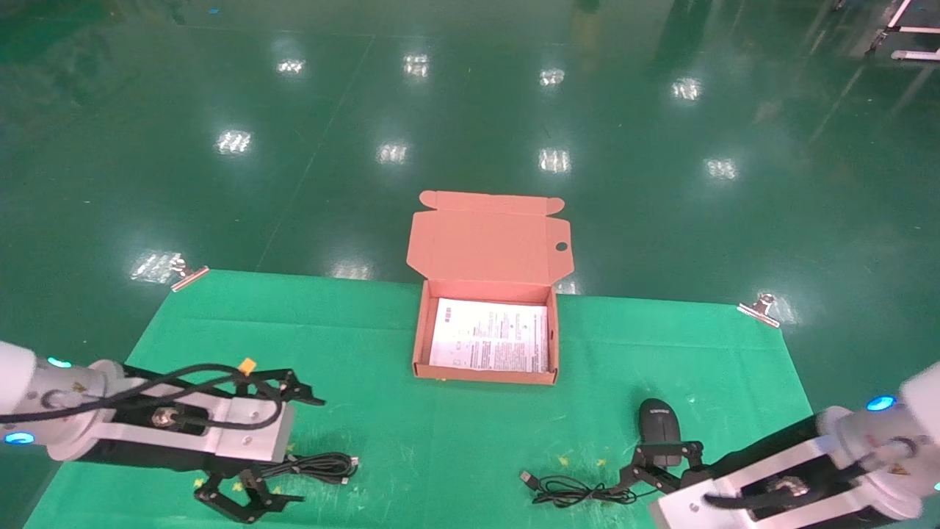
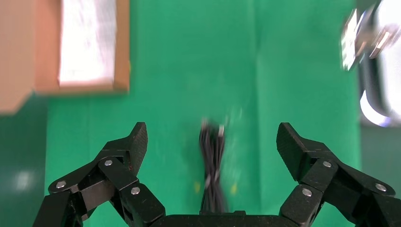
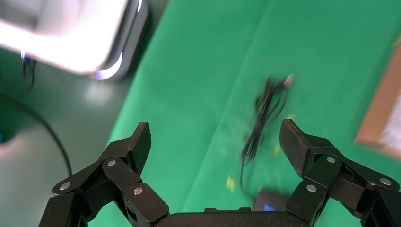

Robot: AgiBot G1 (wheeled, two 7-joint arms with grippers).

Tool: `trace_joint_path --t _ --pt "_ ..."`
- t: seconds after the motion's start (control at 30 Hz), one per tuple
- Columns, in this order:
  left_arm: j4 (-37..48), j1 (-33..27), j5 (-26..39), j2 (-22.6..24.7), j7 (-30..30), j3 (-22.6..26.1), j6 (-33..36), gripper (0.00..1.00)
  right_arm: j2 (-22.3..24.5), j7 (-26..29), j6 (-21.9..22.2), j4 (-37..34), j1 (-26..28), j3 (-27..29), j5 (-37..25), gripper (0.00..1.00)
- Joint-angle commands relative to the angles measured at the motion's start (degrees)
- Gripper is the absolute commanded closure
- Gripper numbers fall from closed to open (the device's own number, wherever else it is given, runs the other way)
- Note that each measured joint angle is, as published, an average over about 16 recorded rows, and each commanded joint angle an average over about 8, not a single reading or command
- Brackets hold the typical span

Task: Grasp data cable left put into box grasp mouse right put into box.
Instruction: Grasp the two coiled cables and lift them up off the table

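The data cable [image 1: 317, 466] lies as a flat black coil on the green mat at the front left. My left gripper [image 1: 305, 450] is open above it; in the left wrist view the cable [image 2: 212, 165] lies between the spread fingers of the gripper [image 2: 212, 137], untouched. The black mouse [image 1: 659, 422] sits at the front right, its cord [image 1: 576, 491] bunched to its left. My right gripper [image 1: 653, 466] is open just in front of the mouse; in the right wrist view the gripper [image 3: 215, 135] is empty, with the mouse [image 3: 272, 203] and cord [image 3: 262, 118] below. The open box [image 1: 420, 345] stands mid-mat.
The box lid [image 1: 488, 239] lies back over the mat's far edge. Metal clips [image 1: 187, 278] [image 1: 760, 308] hold the mat's far corners. Green floor lies beyond. The box corner shows in the left wrist view [image 2: 120, 71] and right wrist view [image 3: 383, 118].
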Motion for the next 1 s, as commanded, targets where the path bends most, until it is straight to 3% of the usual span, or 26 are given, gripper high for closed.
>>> trace_joint_path --t 0.03,0.23,0.43,1.0 --pt "-0.5 -0.7 5.0 1.0 0.2 1.9 -0.7 0.00 -1.4 -0.6 0.1 -0.4 1.9 -3.8 -3.0 0.00" --pt "0.6 0.6 13.9 3.3 -1.2 5.2 -3.4 0.00 -5.3 -1.0 1.5 -2.9 3.2 -9.3 -10.4 0.00" --pt "4.3 2.3 18.3 5.4 -3.3 6.5 -6.6 0.00 -7.9 -2.1 4.9 -7.7 1.9 -11.0 -13.8 0.00" --pt "25.6 2.2 18.1 13.0 -1.7 6.0 -13.8 0.00 -10.0 -10.2 23.6 -16.9 -7.3 -8.7 -13.7 0.00"
